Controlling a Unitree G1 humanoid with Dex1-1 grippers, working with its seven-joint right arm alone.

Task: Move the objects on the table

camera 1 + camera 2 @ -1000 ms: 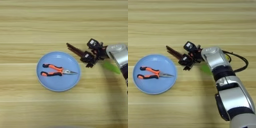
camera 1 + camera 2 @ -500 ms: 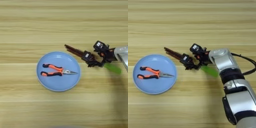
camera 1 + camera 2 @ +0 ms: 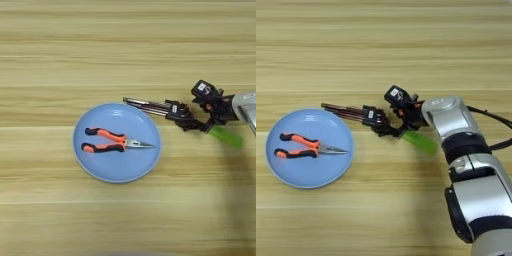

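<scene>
A round light-blue plate (image 3: 95,162) lies left of centre on the wooden table (image 3: 75,50). The orange-and-black pliers (image 3: 107,142) rest inside it, nose pointing right. The black hex-key set (image 3: 155,106) lies on the wood just right of the plate. Its key tips nearly reach the plate's upper right rim, and its holder end points at my right gripper (image 3: 391,113). That gripper comes in from the right on the silver forearm (image 3: 448,117). It is open, with its two black fingers (image 3: 396,95) wide apart and the holder end close to the lower one.
A small flat green piece (image 3: 420,142) lies on the wood under the gripper's wrist, right of the hex-key set. A black cable (image 3: 491,117) trails off the forearm toward the right edge.
The gripper has drawn back to the right. More of the hex-key set now shows, and its tips have shifted left and down toward the plate. Plate and pliers have not moved.
</scene>
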